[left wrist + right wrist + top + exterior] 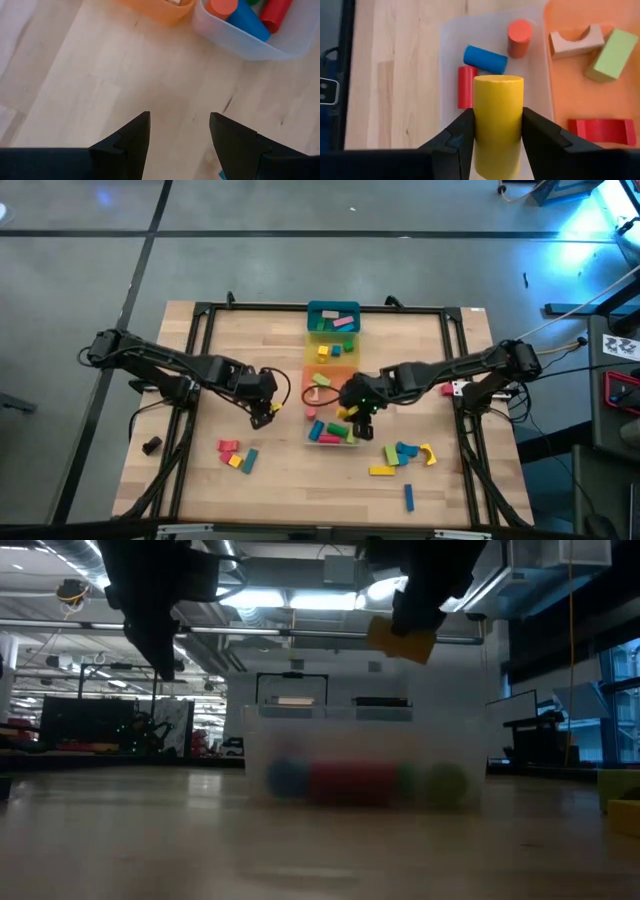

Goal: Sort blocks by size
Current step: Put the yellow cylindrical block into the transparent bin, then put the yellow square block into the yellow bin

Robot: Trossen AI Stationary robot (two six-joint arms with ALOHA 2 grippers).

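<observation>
Right gripper pinches one yellow cylinder directly above the clear bin, long axis running across the fingers; the bin's open floor lies toward 3 o'clock in the right wrist view. That view shows three cylinders in it: one blue, one red, one orange. Left gripper, at 9 o'clock of the bins, spread and empty.
</observation>
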